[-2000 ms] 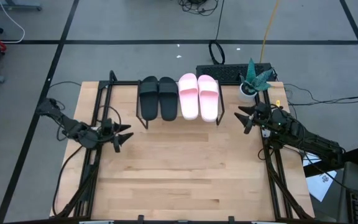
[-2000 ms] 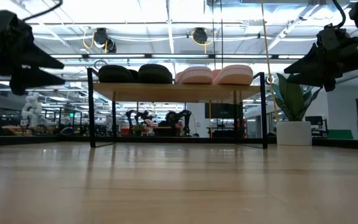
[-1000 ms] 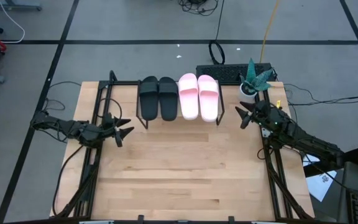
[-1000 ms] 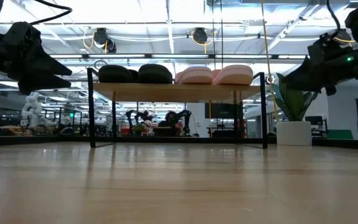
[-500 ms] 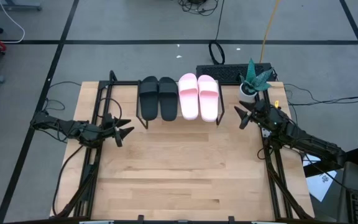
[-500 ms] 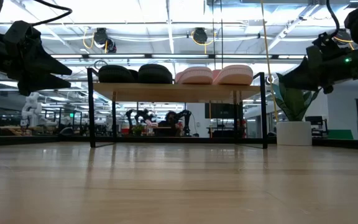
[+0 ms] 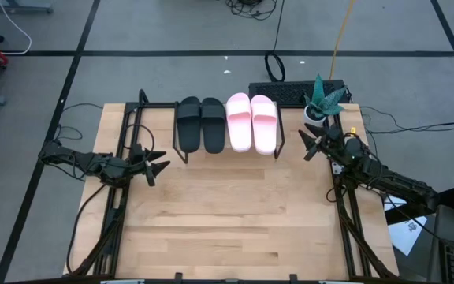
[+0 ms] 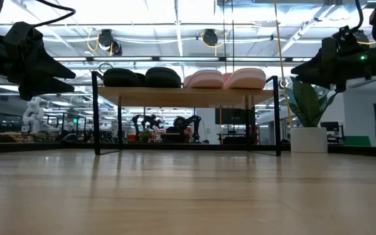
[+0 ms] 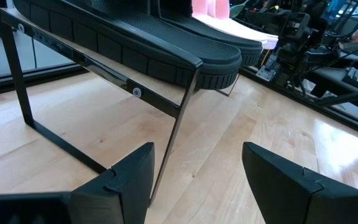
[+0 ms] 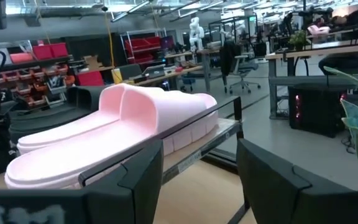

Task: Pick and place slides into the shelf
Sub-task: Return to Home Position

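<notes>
The shelf [image 8: 188,96] stands on thin black legs at the table's far edge. On its plank lie two black slides [image 7: 201,125] and two pale pink slides [image 7: 251,123], side by side, soles down. My left gripper [image 7: 160,168] hovers open to the left of the shelf, above the table. In the left wrist view its fingers [image 9: 194,152] point at the shelf's leg and a black slide's sole [image 9: 166,46]. My right gripper [image 7: 306,147] hovers open off the shelf's right end. It faces the outer pink slide [image 10: 117,121] in the right wrist view.
A potted plant [image 7: 321,102] stands at the far right corner, close behind my right gripper. A black keyboard [image 7: 290,91] lies behind the shelf. Black frame rails run along both table sides. Bare wood [image 7: 227,213] stretches across the near half.
My right gripper has risen a little beside the shelf's right end and stays open. Two seconds ago my left gripper shifted slightly toward the far edge, and it has held still since. The slides have not moved.
</notes>
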`<control>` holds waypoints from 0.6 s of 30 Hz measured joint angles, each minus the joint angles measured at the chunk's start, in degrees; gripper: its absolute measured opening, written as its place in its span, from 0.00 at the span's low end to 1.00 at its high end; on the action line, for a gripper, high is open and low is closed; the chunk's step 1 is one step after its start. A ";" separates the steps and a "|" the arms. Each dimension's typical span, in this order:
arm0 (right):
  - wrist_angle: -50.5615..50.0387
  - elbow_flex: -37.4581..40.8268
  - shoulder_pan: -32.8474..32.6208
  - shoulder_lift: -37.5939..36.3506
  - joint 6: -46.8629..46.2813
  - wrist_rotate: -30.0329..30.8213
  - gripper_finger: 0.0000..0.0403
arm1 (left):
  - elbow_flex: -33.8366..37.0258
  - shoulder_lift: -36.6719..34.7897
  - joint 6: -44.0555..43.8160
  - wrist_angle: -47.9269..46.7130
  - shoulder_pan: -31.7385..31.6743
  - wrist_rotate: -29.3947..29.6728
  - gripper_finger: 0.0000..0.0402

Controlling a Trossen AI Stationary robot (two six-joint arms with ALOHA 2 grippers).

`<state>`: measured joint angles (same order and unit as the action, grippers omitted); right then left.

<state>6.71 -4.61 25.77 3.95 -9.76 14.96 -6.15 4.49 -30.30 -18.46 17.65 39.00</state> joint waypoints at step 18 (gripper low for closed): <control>-0.10 2.54 -0.01 0.00 0.00 -0.04 0.47 | -0.02 0.00 0.00 0.02 0.00 -0.02 0.60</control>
<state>6.60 -2.07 25.76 3.95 -9.76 14.92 -6.17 4.49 -30.30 -18.44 17.65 38.98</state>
